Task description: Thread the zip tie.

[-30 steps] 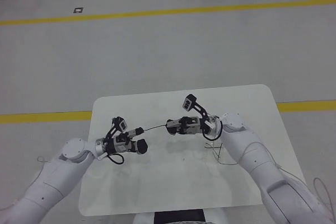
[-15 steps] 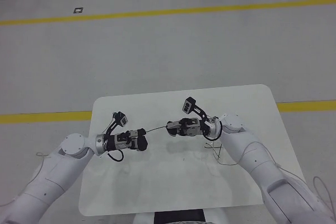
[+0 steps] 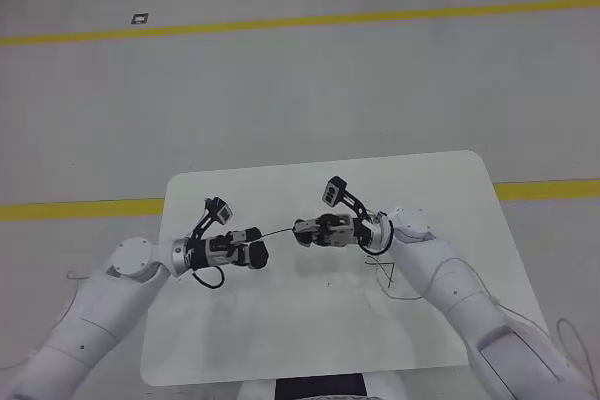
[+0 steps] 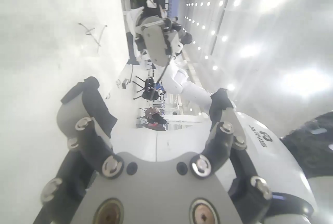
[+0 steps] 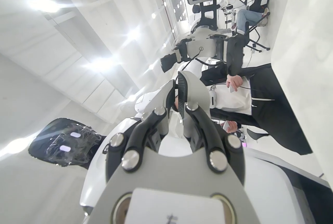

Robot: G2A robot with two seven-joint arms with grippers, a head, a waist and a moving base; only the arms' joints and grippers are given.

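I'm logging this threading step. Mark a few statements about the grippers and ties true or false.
1. The right gripper is shut on the zip tie. True.
2. The left gripper is clamped on the zip tie. False: its fingers stand wide apart, and the tie only points toward it.
3. Loose ties lie on the table. True.
4. The zip tie lies flat on the table. False: it is held in the air, stretching from the right gripper toward the left gripper.
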